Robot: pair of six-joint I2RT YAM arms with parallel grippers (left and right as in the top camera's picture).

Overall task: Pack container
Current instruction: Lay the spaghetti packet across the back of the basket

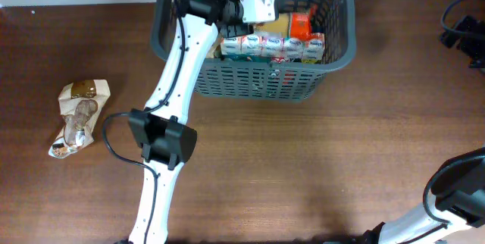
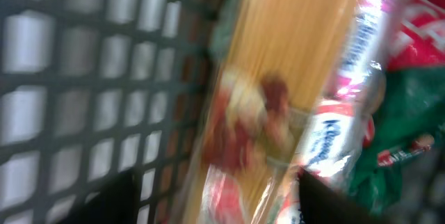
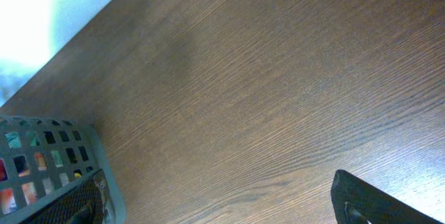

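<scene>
While the left gripper sits inside the container, upper centre, the right gripper gapes wide.
Blurred packet, probably spaghetti, between left fingers; no longer clamped.

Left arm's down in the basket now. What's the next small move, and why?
Probably let the left hand leave the spaghetti packet beside the lattice wall of the container and head for the next item. The packet is already inside, near that wall, and released. A snack bag waits on the table.
</scene>
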